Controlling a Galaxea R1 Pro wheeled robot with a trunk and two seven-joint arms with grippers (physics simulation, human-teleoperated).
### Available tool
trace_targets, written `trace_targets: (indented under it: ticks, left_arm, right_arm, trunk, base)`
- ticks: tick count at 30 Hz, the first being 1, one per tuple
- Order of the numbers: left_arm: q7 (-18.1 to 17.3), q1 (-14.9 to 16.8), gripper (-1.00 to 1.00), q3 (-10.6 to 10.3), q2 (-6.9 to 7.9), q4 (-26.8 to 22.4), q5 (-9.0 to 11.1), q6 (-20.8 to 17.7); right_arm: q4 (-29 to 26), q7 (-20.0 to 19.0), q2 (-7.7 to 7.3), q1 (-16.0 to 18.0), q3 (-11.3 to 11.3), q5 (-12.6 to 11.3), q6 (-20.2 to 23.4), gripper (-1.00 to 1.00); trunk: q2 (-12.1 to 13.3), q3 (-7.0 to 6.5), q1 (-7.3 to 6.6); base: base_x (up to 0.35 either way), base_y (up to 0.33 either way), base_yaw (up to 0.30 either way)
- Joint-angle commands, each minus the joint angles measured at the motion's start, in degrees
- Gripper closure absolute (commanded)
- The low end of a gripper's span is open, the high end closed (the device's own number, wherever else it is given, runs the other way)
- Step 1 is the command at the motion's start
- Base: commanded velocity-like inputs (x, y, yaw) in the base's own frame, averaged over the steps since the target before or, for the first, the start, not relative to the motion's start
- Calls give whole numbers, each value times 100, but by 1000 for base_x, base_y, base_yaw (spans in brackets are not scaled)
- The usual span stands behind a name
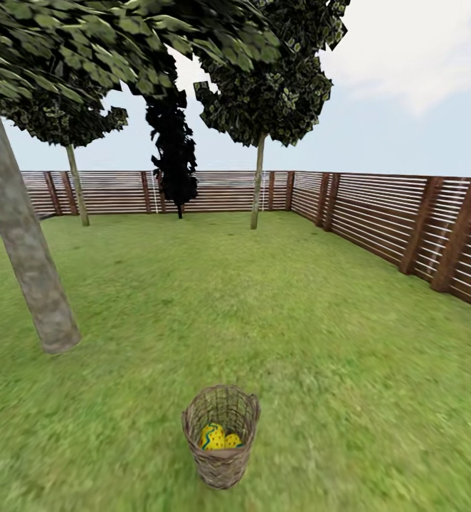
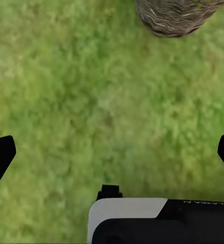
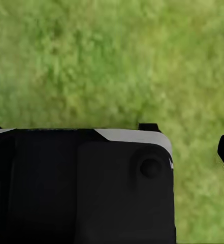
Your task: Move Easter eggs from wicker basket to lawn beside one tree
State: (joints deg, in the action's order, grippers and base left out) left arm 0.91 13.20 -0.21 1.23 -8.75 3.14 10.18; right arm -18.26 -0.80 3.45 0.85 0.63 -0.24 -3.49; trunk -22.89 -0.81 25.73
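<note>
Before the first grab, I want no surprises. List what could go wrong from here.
1. The eggs lie low in the deep basket, packed together; a reach could tip the basket or nudge the eggs.
2. The left gripper is open over grass, off to the side of the basket, so it needs realigning.
3. The thick tree stands well away; a carried egg could slip.

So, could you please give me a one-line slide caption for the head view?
Wicker basket holding Easter eggs on the lawn, thick-trunked tree nearby.
</note>
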Motion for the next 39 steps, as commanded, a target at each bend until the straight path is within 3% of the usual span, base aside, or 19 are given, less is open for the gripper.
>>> trace_targets:
  ticks: [1,16,18,24,39]
  left_arm:
    - [5,1,-100,-6,0,5,34,19]
    - [5,-1,-100,-7,0,-2,37,19]
    - [5,-1,-100,-2,0,-3,37,19]
    - [7,-1,-100,34,0,6,63,17]
    - [52,70,-100,57,3,4,112,-86]
  right_arm:
    - [7,-8,-1,2,7,-3,-20,-100]
    - [7,-2,-15,2,22,-8,-25,-100]
    - [7,-1,-17,2,77,-9,-25,-100]
    - [7,-13,-20,2,541,-2,-22,-100]
    - [7,-17,-20,2,681,6,-20,-100]
  trunk:
    - [-2,-3,5]
    - [-2,-84,5]
    - [-2,-88,5]
    - [-2,-92,5]
    - [-2,-92,5]
  base:
    - [326,-117,-146]
    - [211,-46,-178]
    - [25,-3,-60]
    - [9,-1,-21]
    - [1,0,-2]
